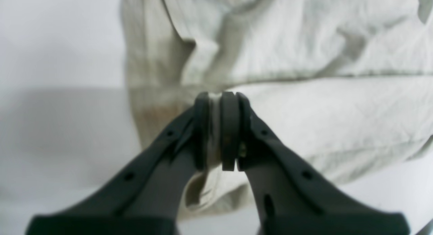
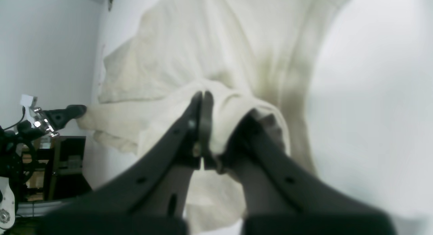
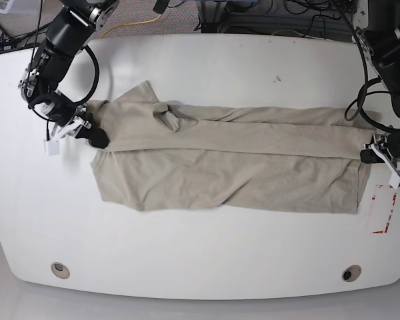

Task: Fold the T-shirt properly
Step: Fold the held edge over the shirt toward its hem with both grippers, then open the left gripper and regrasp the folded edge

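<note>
a robotics lab or test bench: a plain white table with rounded corners and two round cable ports, loose cables trailing over the grey floor behind it, and a dark equipment shelf alongside.

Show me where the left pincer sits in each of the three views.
Left wrist: the left pincer fills bottom centre, shut on the T-shirt.
Right wrist: small at far left, biting the cloth's far end.
Base: at the right edge, on the shirt's right end.
Shared landmark: the beige T-shirt stretched between both pincers.
</note>
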`<state>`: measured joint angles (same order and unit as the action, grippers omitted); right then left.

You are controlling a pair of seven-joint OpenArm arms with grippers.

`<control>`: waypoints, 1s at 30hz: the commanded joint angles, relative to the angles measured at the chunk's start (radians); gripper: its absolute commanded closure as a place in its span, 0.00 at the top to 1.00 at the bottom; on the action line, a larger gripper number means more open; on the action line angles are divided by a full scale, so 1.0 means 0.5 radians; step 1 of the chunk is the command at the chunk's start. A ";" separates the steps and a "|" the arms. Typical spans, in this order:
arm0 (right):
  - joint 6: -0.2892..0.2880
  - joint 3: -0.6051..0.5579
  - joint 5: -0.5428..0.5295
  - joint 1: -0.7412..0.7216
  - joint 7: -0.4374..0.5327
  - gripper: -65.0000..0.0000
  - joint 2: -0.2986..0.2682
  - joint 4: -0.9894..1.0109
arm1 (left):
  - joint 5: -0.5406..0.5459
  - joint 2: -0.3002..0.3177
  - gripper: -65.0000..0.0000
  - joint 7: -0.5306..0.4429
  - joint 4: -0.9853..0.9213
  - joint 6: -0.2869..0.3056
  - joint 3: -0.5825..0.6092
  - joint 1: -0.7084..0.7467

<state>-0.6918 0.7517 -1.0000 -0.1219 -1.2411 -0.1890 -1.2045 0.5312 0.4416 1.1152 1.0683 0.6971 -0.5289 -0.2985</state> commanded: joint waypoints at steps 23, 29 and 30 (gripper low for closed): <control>-0.013 0.002 0.154 0.181 0.050 0.82 -0.314 -0.112 | 0.035 0.162 0.51 -0.038 0.479 0.002 -0.009 0.298; -0.013 -0.035 0.326 0.236 0.078 0.82 -0.213 -0.265 | 0.032 0.153 0.51 -0.271 0.587 0.002 0.001 0.568; -0.013 -0.038 0.381 0.239 0.096 0.82 -0.194 -0.287 | 0.032 0.150 0.51 -0.320 0.587 0.002 0.022 0.589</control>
<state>-0.6918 0.7357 -0.8310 0.0124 -1.2266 -0.2878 -1.3060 0.5354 0.4911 0.9997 1.3441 0.6975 -0.5224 0.0032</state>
